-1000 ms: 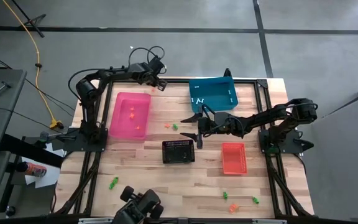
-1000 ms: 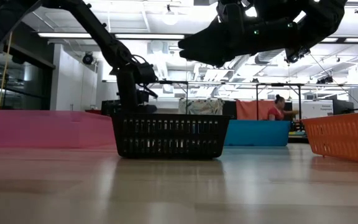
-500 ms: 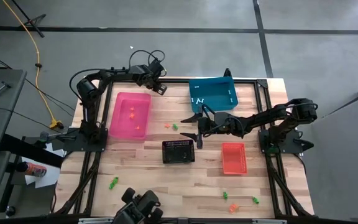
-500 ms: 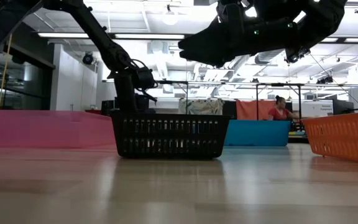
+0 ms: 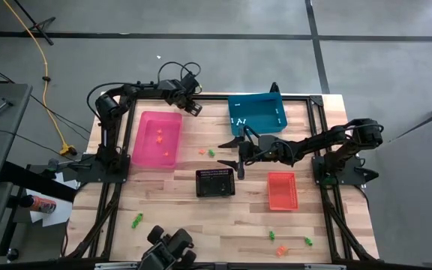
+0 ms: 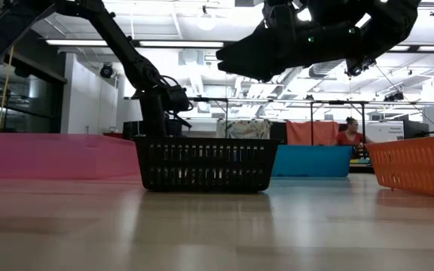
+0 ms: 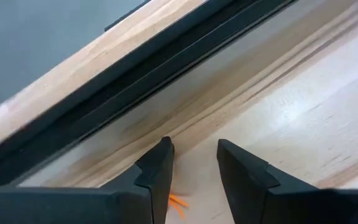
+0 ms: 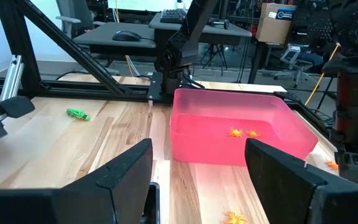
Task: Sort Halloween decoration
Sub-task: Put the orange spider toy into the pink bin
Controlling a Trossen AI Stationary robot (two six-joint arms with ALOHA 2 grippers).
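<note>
Trinkets are lying scattered over the table. Orange ones are sitting inside the pink bin; the right wrist view is showing two on its floor. White ones are resting in the blue bin. An orange and green pair is lying between the pink bin and the black basket. One green piece is lying near the front left edge, and a mixed group is sitting near the front right, below the red bin.

Left gripper is hovering over the table's far edge, just beyond the pink bin's far right corner. Its jaws are standing apart, holding nothing. In its wrist view an orange trinket is lying on the wood just beside one finger, partly hidden by it.

Right gripper is hanging over the middle of the table, between the blue bin and the black basket. Its jaws are standing wide apart and empty, pointing toward the pink bin.

A person is sitting in the room beyond the table.
</note>
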